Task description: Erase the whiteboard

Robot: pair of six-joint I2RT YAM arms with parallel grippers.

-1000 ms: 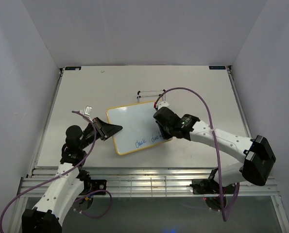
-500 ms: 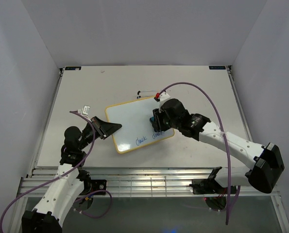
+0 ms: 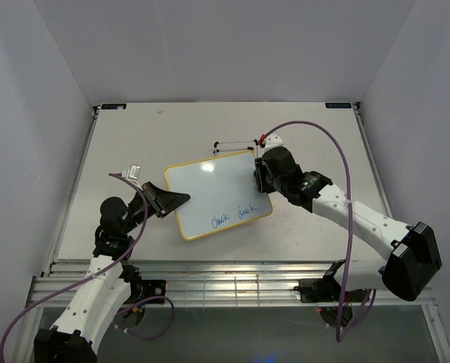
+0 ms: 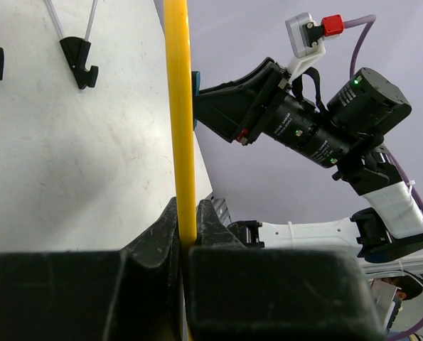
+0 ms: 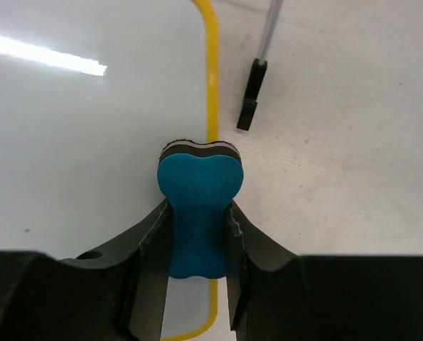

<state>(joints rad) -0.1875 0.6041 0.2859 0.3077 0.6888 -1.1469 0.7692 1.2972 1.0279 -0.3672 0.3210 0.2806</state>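
Note:
The whiteboard, white with a thin yellow frame, is held up tilted over the table and bears two blue handwritten words near its front edge. My left gripper is shut on the board's left edge; the left wrist view shows the yellow frame pinched between the jaws of the left gripper. My right gripper is at the board's upper right edge. In the right wrist view the right gripper is shut on the blue bone-shaped eraser, whose tip rests by the yellow frame.
A thin black wire stand lies just behind the board; one of its feet is close to the eraser. The table's metal front rail runs along the near edge. White walls enclose the table.
My right gripper has moved with the eraser from the words at the board's lower right up to its upper right edge. The words remain. The left gripper has not moved.

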